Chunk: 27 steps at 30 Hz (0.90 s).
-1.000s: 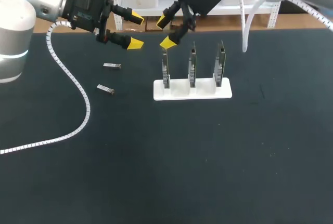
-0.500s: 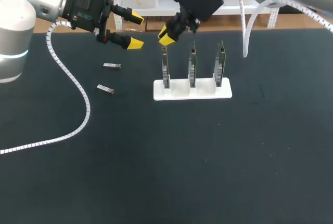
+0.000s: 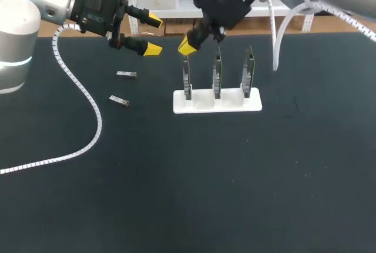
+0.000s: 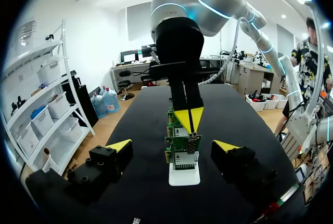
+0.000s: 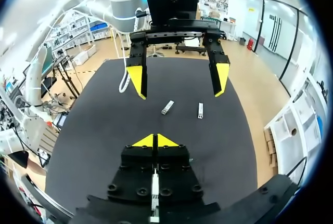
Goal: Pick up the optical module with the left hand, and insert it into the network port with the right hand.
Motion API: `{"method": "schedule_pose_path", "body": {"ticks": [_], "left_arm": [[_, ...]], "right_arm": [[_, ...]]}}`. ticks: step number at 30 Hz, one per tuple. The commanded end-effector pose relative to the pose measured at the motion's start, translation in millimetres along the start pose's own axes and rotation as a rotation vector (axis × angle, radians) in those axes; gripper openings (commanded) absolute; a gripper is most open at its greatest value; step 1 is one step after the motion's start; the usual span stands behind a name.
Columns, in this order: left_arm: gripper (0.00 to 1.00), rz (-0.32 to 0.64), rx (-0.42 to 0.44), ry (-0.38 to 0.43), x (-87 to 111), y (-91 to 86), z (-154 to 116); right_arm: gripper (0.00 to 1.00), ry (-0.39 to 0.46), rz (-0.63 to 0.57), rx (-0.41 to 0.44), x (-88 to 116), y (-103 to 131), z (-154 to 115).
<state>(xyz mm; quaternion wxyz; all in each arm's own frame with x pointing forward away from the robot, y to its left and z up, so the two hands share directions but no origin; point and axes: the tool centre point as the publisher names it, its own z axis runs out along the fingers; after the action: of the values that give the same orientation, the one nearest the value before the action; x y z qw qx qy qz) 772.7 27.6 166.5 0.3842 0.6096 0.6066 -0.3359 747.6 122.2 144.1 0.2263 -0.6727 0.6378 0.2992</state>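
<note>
The bench (image 3: 235,176) is covered in matt black, felt-like material. The stand (image 3: 226,104) is seen as smooth white plastic. Left of the stand, two small modules (image 3: 126,74) look metallic and faintly shiny, beside a ribbed white plastic hose (image 3: 97,122).

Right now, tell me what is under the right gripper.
Directly under the right gripper, its tips together, stands the leftmost board in the white holder. In the right wrist view its own fingers cover the board's top, so contact cannot be told.
</note>
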Motion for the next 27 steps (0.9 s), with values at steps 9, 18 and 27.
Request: {"method": "schedule_pose_path", "body": {"ticks": [9,18,27], "left_arm": [[1.00,-0.001,0.001,0.004,-0.5,0.6,0],[1.00,-0.001,0.001,0.004,-0.5,0.6,0],[1.00,-0.001,0.001,0.004,-0.5,0.6,0]], "right_arm": [[0.00,-0.016,0.019,-0.009,10,0,8],[0.00,-0.013,0.021,-0.007,16,-2,10],[0.00,-0.091,-0.060,0.025,4,-3,2]]}}
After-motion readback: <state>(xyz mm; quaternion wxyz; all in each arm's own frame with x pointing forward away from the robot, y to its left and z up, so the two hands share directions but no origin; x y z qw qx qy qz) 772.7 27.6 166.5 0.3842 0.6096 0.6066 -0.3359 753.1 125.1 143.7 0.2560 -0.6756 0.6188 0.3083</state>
